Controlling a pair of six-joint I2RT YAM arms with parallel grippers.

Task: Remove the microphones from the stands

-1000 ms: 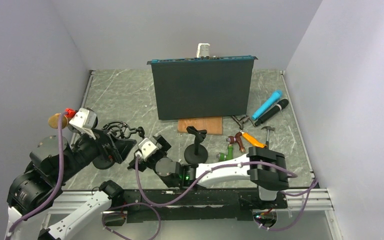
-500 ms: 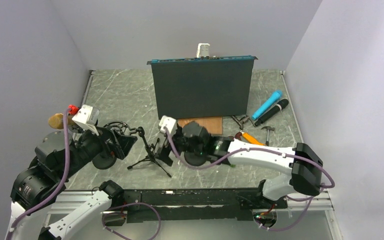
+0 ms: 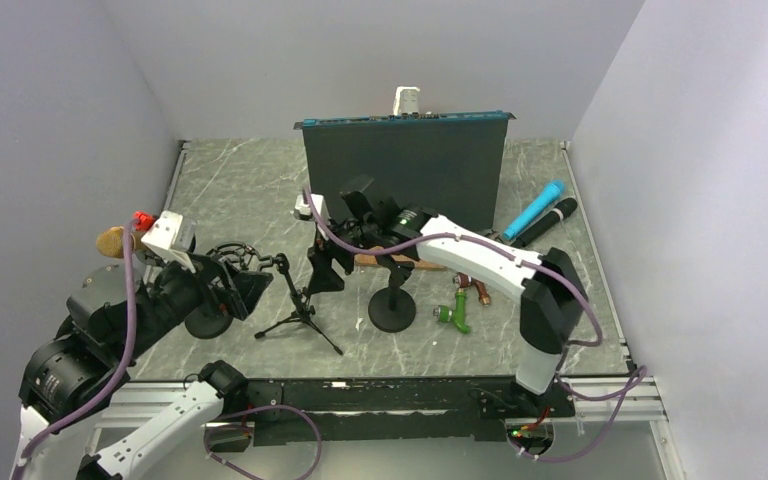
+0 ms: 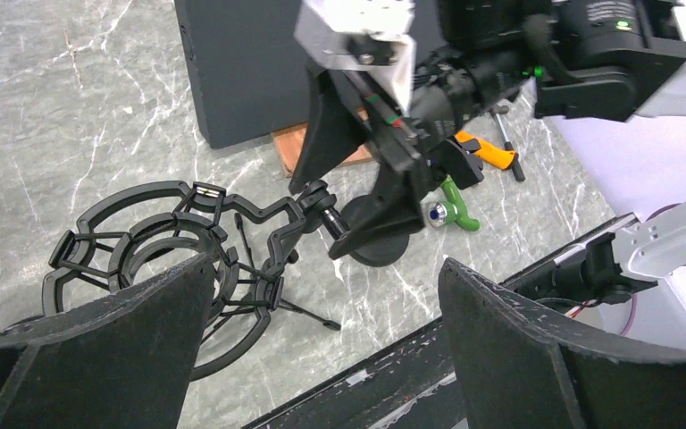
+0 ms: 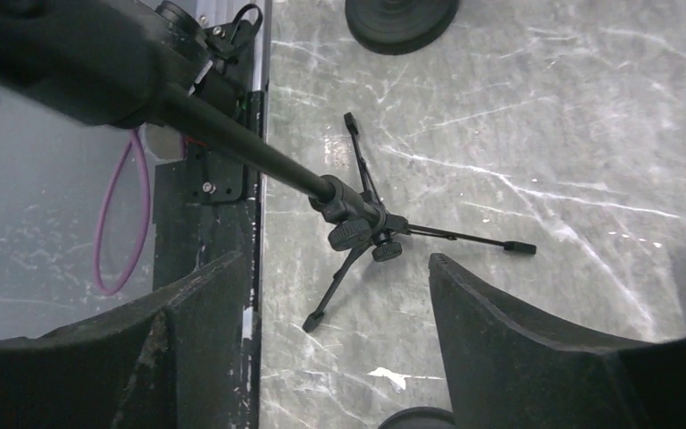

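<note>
Presently, left pincer (image 4: 326, 268) and right pincer (image 5: 335, 264) are both spread open near the tripod stand (image 3: 298, 305), near-left on the desk (image 3: 240, 190); gold-headed microphone (image 3: 110, 241) shows at the desk's left edge

table (image 3: 240, 190) grey marbled | tripod stand (image 3: 296, 302) black | clamp (image 3: 454, 313) green
</note>
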